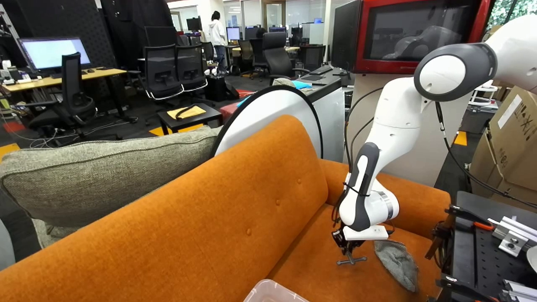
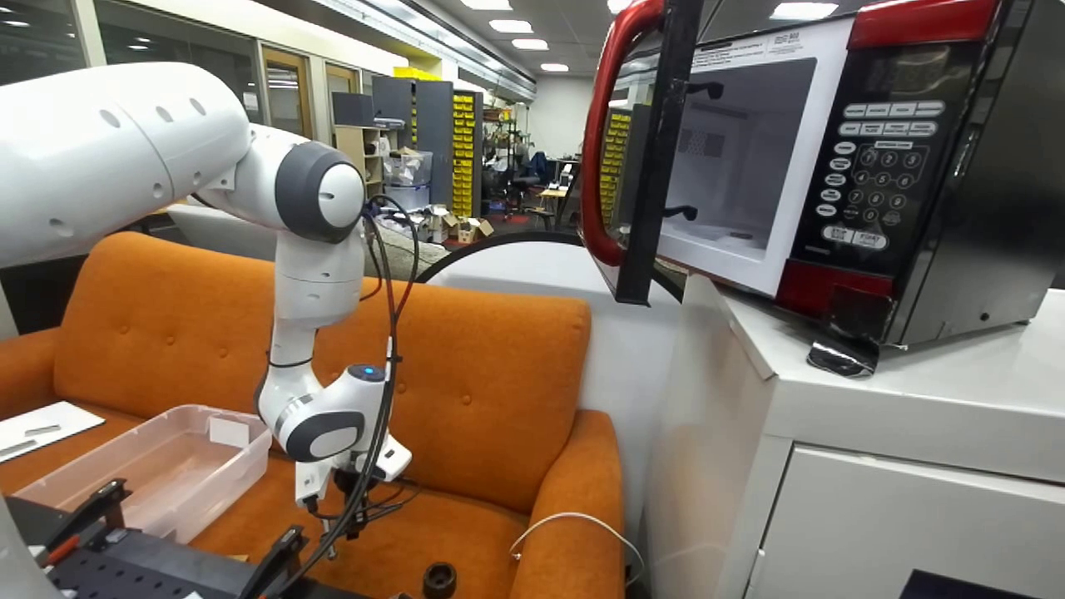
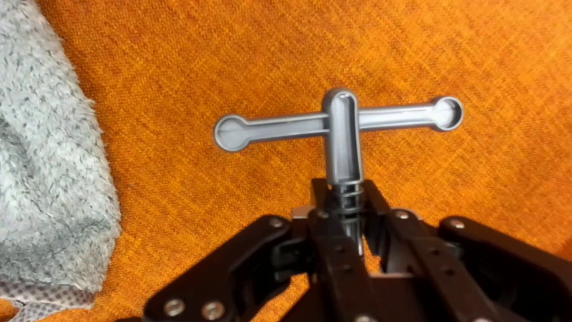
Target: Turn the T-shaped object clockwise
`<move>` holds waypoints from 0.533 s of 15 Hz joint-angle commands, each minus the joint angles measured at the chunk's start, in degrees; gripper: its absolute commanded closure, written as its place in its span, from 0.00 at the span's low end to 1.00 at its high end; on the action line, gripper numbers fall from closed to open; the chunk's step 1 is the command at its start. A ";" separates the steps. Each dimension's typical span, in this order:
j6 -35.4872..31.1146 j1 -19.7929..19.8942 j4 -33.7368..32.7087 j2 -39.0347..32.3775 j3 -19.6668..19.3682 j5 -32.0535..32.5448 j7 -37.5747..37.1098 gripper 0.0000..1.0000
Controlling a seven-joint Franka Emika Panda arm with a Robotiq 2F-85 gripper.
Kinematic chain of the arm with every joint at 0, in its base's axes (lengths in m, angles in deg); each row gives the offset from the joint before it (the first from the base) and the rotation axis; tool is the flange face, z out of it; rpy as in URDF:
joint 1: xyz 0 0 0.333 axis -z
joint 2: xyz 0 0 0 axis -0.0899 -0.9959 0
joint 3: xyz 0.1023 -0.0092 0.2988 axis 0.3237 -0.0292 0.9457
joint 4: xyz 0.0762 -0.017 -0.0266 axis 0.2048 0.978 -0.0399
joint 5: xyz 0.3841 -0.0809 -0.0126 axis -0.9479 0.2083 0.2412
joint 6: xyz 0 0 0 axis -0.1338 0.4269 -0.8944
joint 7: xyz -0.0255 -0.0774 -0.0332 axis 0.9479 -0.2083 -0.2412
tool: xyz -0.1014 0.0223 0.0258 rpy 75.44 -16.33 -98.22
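The T-shaped object (image 3: 343,147) is grey, with a slim stem and a crossbar with rounded ends. In the wrist view its crossbar lies nearly level across the picture, right end slightly higher. My gripper (image 3: 346,197) is shut on the stem, at a part ringed by a spring. The rest of the stem is partly hidden between the fingers. In an exterior view the object (image 1: 351,261) hangs from the gripper (image 1: 347,247), crossbar lowest, close over the orange sofa seat (image 1: 310,272). I cannot tell whether it touches the seat. In an exterior view cables partly hide the gripper (image 2: 349,520).
A grey cloth (image 1: 396,262) lies beside the gripper, also in the wrist view (image 3: 49,156). A clear plastic bin (image 2: 241,453) stands on the sofa. The sofa backrest (image 1: 247,209) rises behind. A black tool board (image 1: 482,247) borders the seat. A dark round item (image 2: 439,580) lies near.
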 commanded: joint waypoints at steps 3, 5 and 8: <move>0.13 5.31 -1.30 -1.46 3.48 -0.77 0.12 0.95; -1.30 9.76 -2.35 -3.16 5.79 -2.04 -0.88 0.95; -3.00 16.10 -4.29 -6.01 7.69 -3.45 -1.39 0.95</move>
